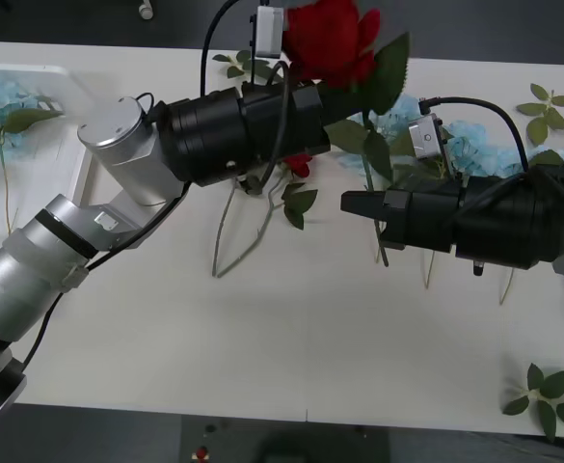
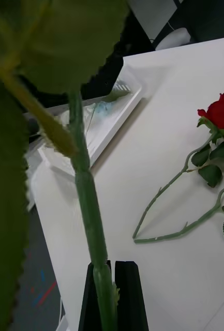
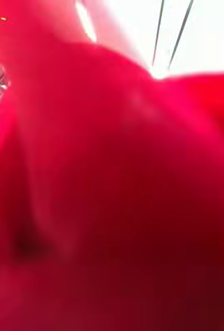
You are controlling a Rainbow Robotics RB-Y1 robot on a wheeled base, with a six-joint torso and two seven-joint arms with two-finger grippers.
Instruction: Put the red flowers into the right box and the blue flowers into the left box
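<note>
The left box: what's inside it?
The left box holds blue flowers with green leaves and a thin stem. The robot's left arm covers its near corner, so anything there is hidden.

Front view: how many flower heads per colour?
red roses: 2, one raised by the right claw, one on the table
blue flowers: at least 2, one in the tray, an unsplittable bunch
Total: at least 4
</note>
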